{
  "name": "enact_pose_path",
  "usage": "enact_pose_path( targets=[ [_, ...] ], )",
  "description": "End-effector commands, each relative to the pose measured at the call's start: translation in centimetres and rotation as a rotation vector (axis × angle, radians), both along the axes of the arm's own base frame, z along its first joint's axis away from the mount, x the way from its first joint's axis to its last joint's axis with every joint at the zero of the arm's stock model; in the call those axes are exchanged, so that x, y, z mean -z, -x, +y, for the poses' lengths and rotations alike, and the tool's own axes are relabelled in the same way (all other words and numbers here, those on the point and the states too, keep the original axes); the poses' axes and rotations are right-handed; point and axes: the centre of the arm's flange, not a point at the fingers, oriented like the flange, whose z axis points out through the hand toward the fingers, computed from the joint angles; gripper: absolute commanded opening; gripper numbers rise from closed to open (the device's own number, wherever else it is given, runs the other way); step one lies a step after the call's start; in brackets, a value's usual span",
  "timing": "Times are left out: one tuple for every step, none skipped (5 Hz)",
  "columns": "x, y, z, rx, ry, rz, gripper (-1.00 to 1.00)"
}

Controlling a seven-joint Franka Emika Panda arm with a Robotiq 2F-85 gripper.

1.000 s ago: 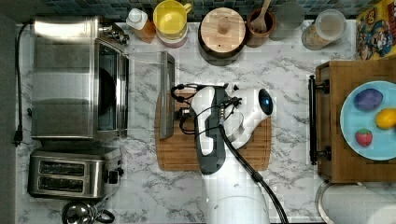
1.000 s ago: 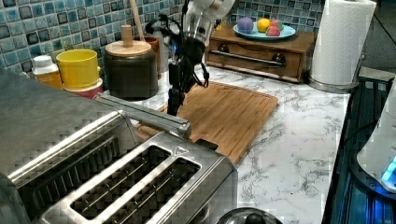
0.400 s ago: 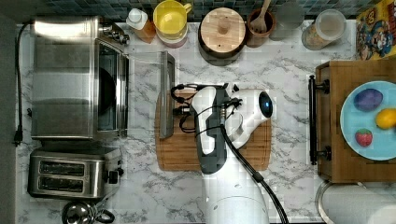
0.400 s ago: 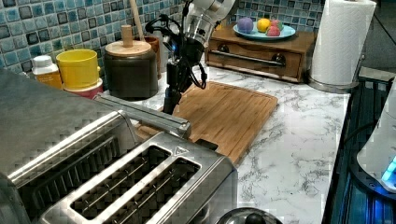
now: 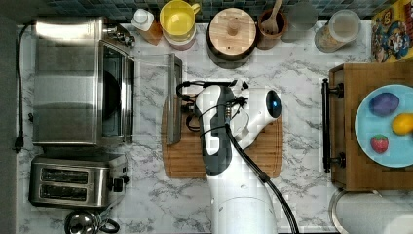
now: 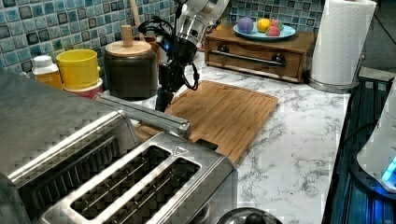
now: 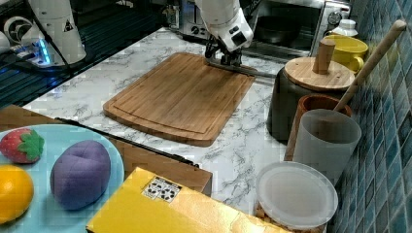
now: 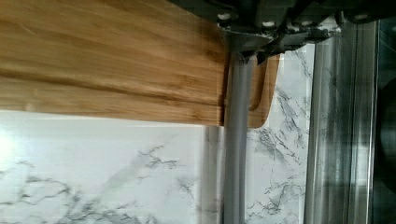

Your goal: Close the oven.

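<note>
White arm (image 5: pixel 234 195), black cables, blue-lit joint.

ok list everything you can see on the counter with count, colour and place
oven: 1, steel, top view's left, door open flat
toaster: 1, steel, beside oven
cutting board: 1, wood, centre
yellow cup: 1, by tiled wall
dark jar: 1, wooden lid, by tiled wall
drawer box: 1, wood, top view's right
plate: 1, blue, on box, four fruits
paper towel: 1, white, beside box
gripper: 1, dark, at door handle
</note>
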Motion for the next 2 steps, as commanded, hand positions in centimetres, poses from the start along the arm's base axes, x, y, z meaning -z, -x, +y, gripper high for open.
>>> enact_pose_path(
  targets=[
    [-7.5, -5.8, 4.7, 0.022, -0.11, -0.184, -1.0],
    [-5.6, -6.4, 5.5, 0.037, -0.093, -0.152, -1.0]
  ],
)
